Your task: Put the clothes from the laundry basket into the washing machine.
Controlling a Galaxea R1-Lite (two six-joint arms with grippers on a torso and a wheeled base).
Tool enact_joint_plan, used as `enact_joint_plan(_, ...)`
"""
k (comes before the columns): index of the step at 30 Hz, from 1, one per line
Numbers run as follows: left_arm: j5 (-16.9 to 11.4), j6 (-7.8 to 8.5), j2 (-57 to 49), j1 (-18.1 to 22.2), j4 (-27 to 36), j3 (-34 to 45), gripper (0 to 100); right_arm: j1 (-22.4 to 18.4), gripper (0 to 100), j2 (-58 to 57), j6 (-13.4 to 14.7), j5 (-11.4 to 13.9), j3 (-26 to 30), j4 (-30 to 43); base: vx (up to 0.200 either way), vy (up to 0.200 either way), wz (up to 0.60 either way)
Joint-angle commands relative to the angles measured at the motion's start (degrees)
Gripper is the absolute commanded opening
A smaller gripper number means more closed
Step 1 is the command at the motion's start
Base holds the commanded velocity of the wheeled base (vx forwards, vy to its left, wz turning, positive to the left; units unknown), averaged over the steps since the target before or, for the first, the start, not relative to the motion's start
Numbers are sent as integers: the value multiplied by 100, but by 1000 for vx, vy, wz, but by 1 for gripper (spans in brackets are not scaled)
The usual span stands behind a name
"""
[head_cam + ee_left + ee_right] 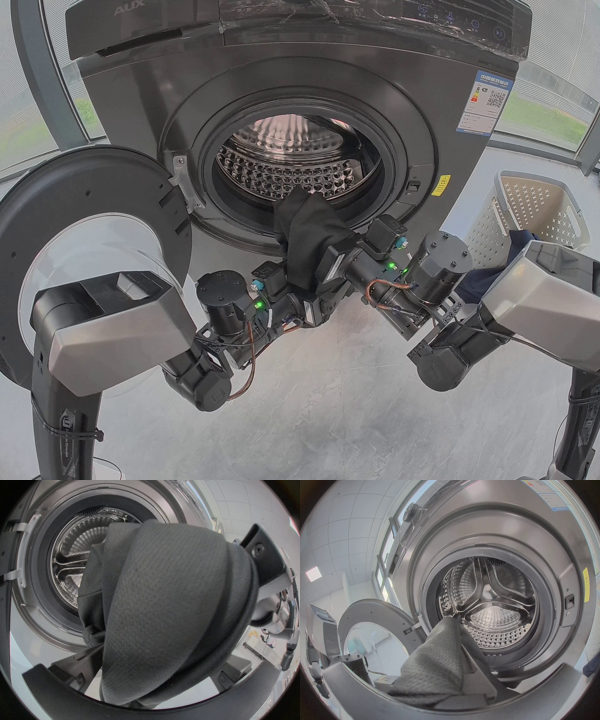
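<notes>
- A dark garment (307, 234) hung between the two arms at the mouth of the washing machine (144, 106). Its top edge leaned over the lower lip of the opening, and its bulk was outside the drum (287, 156).
- The right pincer (470, 684) looked pressed together on a fold of the garment. Cloth draped over the left pincer (305, 290), so it could not be told whether that one gripped the fabric or merely carried it.
- The door (81, 200) stood swung wide to the robot's left, apart from both arms.
- The step in hand was judged to be feeding the garment in. Doing it well would mean carrying the cloth past the lip and deep over the perforated wall before letting go, so that no tail hung across the seal.
- The laundry basket (562, 206) to the right held more dark blue clothing (478, 281), so the task seemed unfinished.
</notes>
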Motion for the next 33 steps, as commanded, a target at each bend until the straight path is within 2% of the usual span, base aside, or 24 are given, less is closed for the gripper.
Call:
enact_joint_plan(1, 161, -1, 281, 44, 1, -358, 100, 75, 0, -74, 1, -7, 161, -9, 0, 0, 0)
enact_joint_plan(5, 355, -1, 404, 132, -7, -560, 100, 154, 0, -224, 1, -183, 284, -1, 0, 0, 0)
enact_joint_plan(8, 407, 7, 448, 167, 1, -639, 100, 242, 0, -303, 1, -192, 354, 8, 0, 0, 0)
enact_joint_plan(12, 671, 16, 562, 237, 1, -841, 100, 295, 0, -347, 1, -200, 390, 8, 0, 0, 0)
enact_joint_plan(13, 680, 16, 571, 255, -7, -850, 0, 295, 0, -347, 1, -200, 390, 8, 0, 0, 0)
enact_joint_plan(23, 697, -1, 544, 290, -60, -982, 0, 224, 0, -435, 98, -200, 565, -9, 0, 0, 0)
enact_joint_plan(25, 706, -28, 413, 316, -69, -903, 0, 66, 0, -461, 141, -236, 601, -9, 0, 0, 0)
enact_joint_plan(28, 697, -124, 175, 343, -69, -727, 0, -312, 0, -399, 229, -429, 601, -9, 0, 0, 0)
enact_joint_plan(33, 697, -168, -264, 299, -78, -402, 0, -575, 0, -189, 291, -455, 609, -1, 0, 0, 0)
